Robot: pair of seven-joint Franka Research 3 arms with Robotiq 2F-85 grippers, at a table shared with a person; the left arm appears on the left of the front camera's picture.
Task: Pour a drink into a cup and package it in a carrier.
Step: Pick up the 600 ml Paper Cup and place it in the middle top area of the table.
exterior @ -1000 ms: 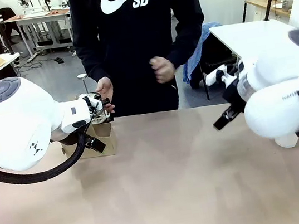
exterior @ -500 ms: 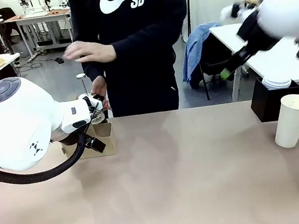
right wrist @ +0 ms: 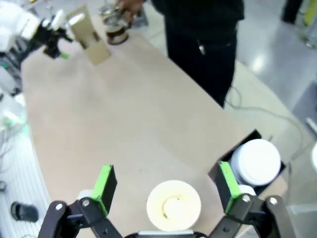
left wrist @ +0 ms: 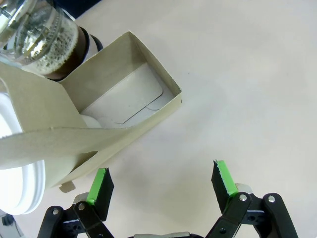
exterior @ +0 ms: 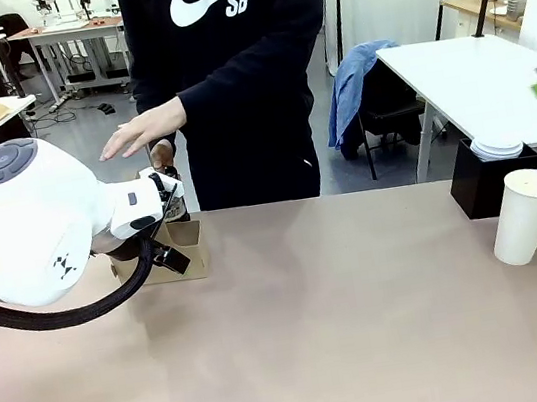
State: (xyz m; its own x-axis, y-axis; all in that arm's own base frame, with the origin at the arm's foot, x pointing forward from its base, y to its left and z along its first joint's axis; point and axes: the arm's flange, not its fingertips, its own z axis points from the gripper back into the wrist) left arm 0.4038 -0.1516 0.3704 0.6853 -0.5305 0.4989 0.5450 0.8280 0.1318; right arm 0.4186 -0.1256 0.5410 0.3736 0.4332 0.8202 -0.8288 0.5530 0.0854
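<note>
The wide, pale tan table (exterior: 319,335) lies between the robot and a person in a black printed sweatshirt (exterior: 231,85) at its far edge. The person holds one open hand (exterior: 142,131) out flat above the far left corner. The other hand (exterior: 162,156) is down by the jug.

The bulky white left arm (exterior: 31,236) reaches to that corner. Its left gripper (left wrist: 161,178) hangs just beside the small brown cardboard carrier with a tall centre handle (left wrist: 124,109), jaws spread wide and holding nothing. The compartment facing it looks empty.

At the far right, well apart from all this, a tall white paper cup (exterior: 525,215) stands upright and empty. Just beside it is a black box (exterior: 478,185) holding round white lids (right wrist: 255,161). The right gripper (right wrist: 166,181) hovers high above the cup, fingers apart and empty.

The dark brown drink sits in a clear glass jug with a metal band (left wrist: 47,29), touching or just behind the carrier.

The risks, as I judge them:
- The person's hands are close to the left gripper, so a reach for the jug could strike them or shove the light carrier.
- A descent on the cup from above could dent its thin rim or tip it.
- Pouring has not begun, and the jug and cup are far apart, so carrying the partly filled jug across could spill it.
</note>
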